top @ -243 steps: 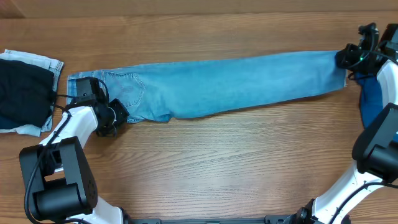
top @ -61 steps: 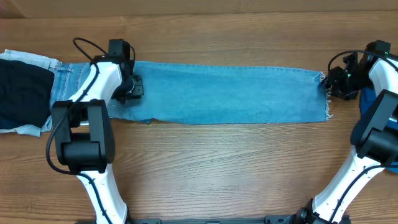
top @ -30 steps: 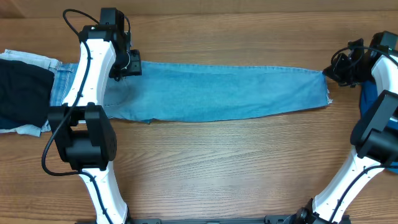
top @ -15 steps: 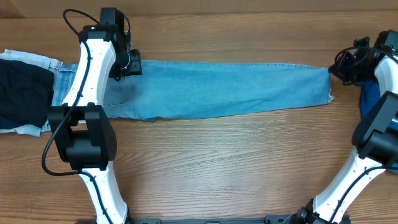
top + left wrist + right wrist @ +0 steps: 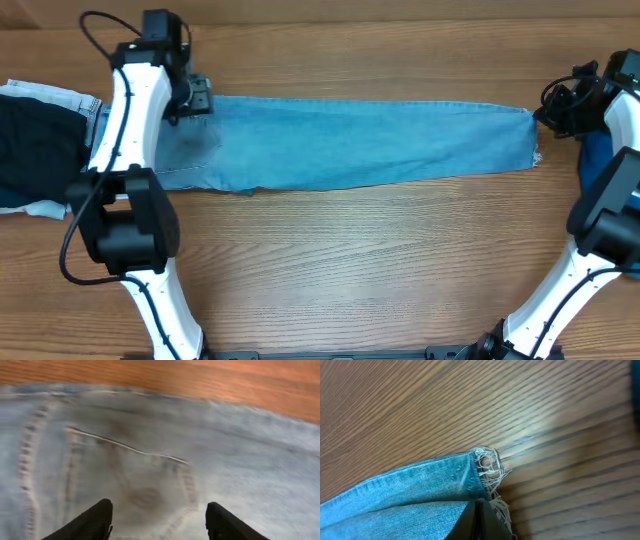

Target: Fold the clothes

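Note:
Long light-blue jeans (image 5: 360,140) lie stretched flat across the table, waist to the left and frayed hem (image 5: 533,135) to the right. My left gripper (image 5: 197,97) hovers at the waist's far edge. In the left wrist view it (image 5: 157,515) stands open above a back pocket (image 5: 145,490), with nothing pinched between its dark fingers (image 5: 97,520). My right gripper (image 5: 547,112) is at the hem's far corner. In the right wrist view it (image 5: 477,512) is shut on the frayed hem corner (image 5: 487,467), the denim (image 5: 395,505) trailing off to the left.
At the left edge lies a pile with a dark navy piece (image 5: 35,150) on pale denim (image 5: 60,98). Brighter blue denim (image 5: 597,165) sits at the right edge beside the right arm. Bare wooden table (image 5: 350,270) spreads in front of the jeans.
The left gripper has opened wider and risen toward the waist's far edge. The right gripper has come down lower at the hem, and the jeans lie straighter.

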Controlling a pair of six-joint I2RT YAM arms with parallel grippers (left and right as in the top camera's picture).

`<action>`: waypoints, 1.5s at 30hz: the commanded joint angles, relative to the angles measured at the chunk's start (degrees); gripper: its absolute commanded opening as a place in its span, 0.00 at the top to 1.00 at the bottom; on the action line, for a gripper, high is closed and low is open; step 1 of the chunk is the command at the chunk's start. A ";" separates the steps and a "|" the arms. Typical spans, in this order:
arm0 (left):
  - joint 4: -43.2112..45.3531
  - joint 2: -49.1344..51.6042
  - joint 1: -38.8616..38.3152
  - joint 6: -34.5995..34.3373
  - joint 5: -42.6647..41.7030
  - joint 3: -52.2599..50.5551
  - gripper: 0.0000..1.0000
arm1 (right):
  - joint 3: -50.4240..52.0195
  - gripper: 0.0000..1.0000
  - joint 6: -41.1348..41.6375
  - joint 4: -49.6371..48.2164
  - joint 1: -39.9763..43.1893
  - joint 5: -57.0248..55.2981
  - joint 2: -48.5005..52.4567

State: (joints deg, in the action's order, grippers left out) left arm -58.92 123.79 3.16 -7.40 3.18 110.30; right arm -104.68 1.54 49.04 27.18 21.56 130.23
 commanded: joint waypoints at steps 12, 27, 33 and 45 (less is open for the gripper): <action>3.04 3.87 2.71 -0.96 -2.73 0.79 0.16 | -1.44 0.96 0.20 -0.72 1.70 -0.48 -3.13; 6.99 15.56 6.75 -7.04 -6.29 0.85 0.96 | -1.46 0.96 3.34 -8.17 3.56 10.34 -3.15; 8.70 15.56 7.76 -8.90 -8.17 0.85 0.96 | -1.46 0.96 2.51 -4.72 4.72 3.74 -3.02; 11.21 15.56 7.67 -11.06 -10.32 0.85 0.95 | -1.90 0.40 1.66 2.64 3.87 8.15 -5.86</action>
State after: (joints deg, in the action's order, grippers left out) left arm -48.53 136.75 10.50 -17.69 -7.25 111.46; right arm -104.79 3.11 48.82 31.88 24.21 130.13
